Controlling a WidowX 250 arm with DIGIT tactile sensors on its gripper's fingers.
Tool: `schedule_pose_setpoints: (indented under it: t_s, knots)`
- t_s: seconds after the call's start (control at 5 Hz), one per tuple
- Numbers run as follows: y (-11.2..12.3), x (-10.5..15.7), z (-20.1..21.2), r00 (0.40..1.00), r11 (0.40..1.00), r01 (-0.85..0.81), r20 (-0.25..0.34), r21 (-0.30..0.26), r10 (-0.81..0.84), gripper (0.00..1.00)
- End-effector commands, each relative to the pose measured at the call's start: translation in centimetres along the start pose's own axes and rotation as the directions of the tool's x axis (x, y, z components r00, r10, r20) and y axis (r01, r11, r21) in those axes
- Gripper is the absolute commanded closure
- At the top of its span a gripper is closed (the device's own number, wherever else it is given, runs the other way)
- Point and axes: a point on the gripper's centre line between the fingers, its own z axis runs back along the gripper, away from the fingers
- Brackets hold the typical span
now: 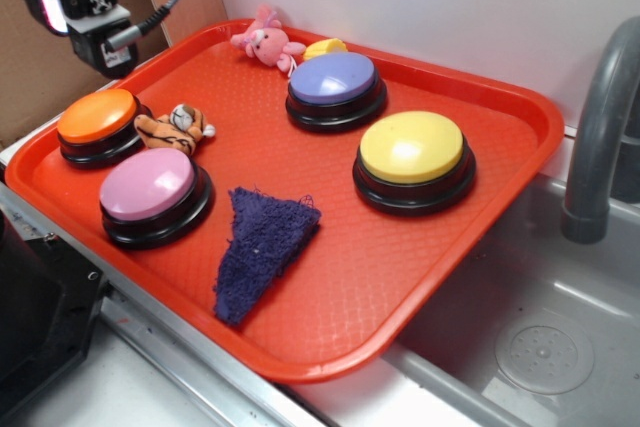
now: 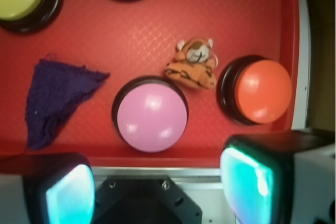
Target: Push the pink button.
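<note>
The pink button (image 1: 148,184) is a light-pink dome on a black base at the front left of the red tray (image 1: 330,372). In the wrist view the pink button (image 2: 152,116) lies just beyond the tray's near rim, centred between my fingers. My gripper (image 1: 95,32) hangs high above the tray's left corner, well apart from the button. In the wrist view the gripper (image 2: 157,187) is open and empty, its teal pads (image 2: 71,195) wide apart.
An orange button (image 1: 97,117) and a tiger plush (image 1: 175,127) sit behind the pink button. A purple cloth (image 1: 262,247) lies to its right. A purple-blue button (image 1: 333,79), a yellow button (image 1: 412,147) and a pink bunny (image 1: 265,42) are farther back. A faucet (image 1: 600,137) stands over the sink (image 1: 540,347) on the right.
</note>
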Motion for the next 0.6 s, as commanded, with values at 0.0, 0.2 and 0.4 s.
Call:
schedule_pose_setpoints:
  t_s: [0.0,0.2,0.4]
  knots:
    - [0.45,0.45,1.77,0.998,1.000,-0.024,0.054,0.005,0.024,0.00]
    - [0.54,0.23,2.08,0.998,0.999,-0.035,0.061,0.008,0.034,0.00]
    - [0.51,-0.01,2.39,0.997,0.999,-0.029,0.070,0.024,0.027,0.00]
